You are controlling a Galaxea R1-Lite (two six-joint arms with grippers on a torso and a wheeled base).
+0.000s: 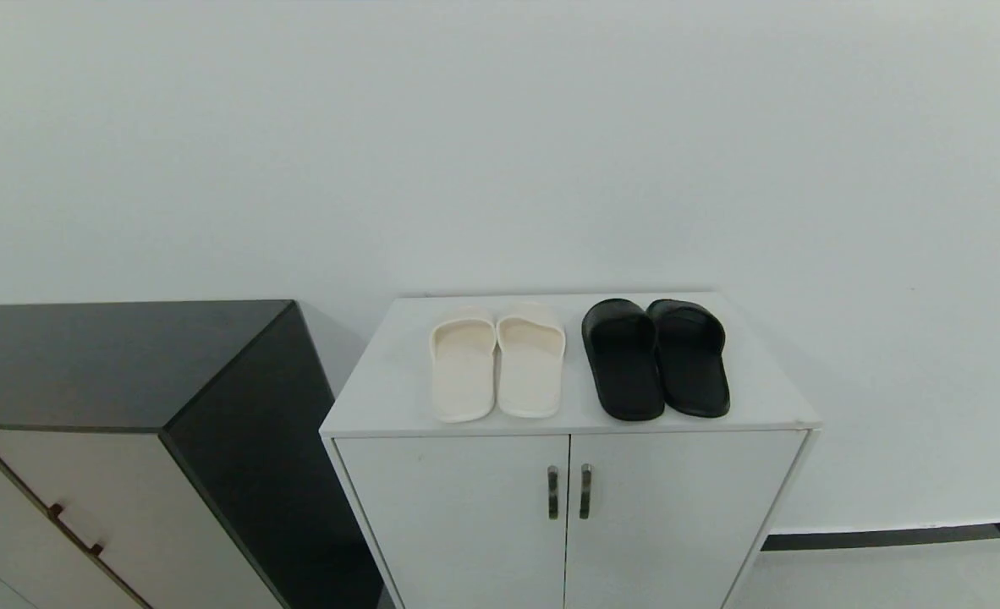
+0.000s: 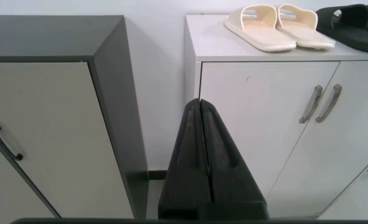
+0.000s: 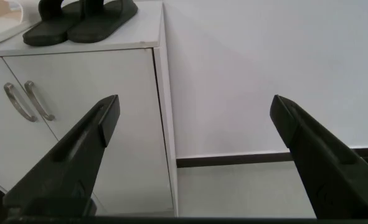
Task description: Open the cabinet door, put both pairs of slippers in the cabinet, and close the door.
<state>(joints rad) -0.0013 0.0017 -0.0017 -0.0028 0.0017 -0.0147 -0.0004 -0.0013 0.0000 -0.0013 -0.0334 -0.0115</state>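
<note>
Head view: slippers [image 1: 497, 362] atop cabinet [image 1: 458, 524]; left end effector [image 2: 200, 106] pressed together, right end effector [image 3: 195, 107] spread.

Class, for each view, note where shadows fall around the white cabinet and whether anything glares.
Head view: even light, soft shadow on the wall between dark cabinet and white cabinet; no glare. Left wrist view: that gap is shaded. Right wrist view: a faint slanting shadow crosses the wall beside the white cabinet.

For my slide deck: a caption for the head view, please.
Cream slippers and black slippers sit atop the closed white cabinet.
</note>
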